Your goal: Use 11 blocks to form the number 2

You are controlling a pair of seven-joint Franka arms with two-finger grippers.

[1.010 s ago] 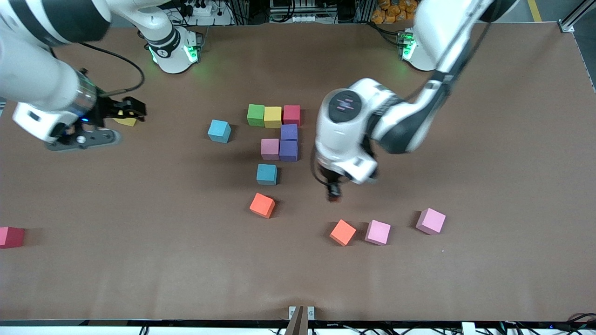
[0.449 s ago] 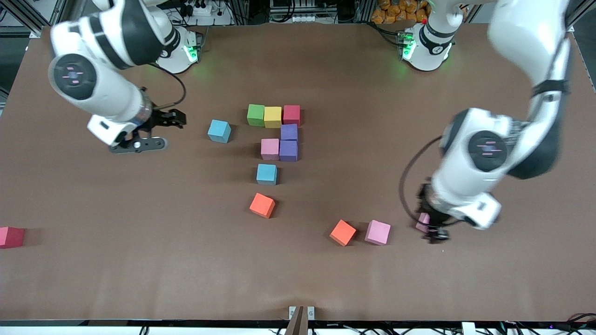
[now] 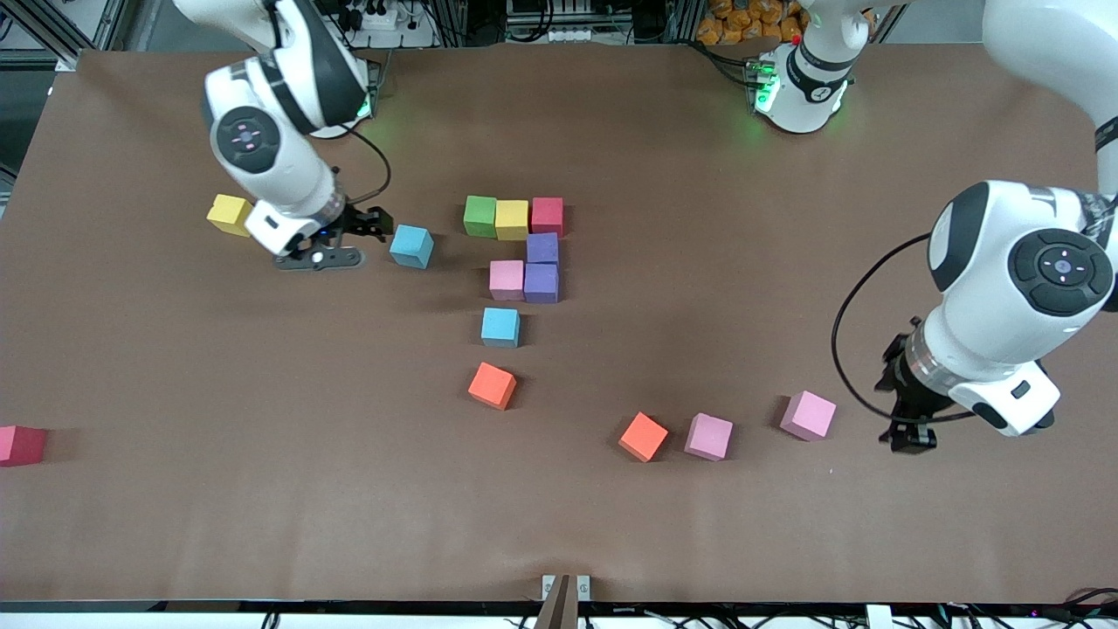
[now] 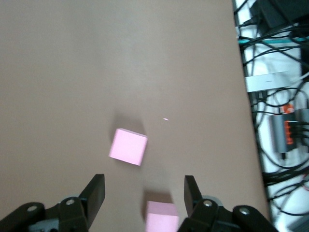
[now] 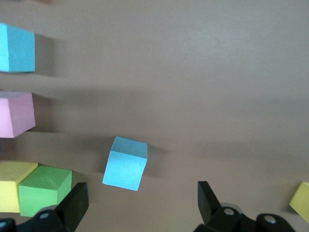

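Light: was even, from overhead
Shadows: lay soft beside the blocks (image 3: 500, 328)
Blur: softened both wrist views

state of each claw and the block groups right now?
Left claw: open, empty, over bare table beside loose pink foam cube.
Right claw: open, empty, beside loose light blue foam cube.
Partial number 2: seven cubes placed, bottom unfinished.

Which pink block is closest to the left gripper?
The loose pink block nearest the left gripper, toward the left arm's end; the other loose one sits beside an orange block.
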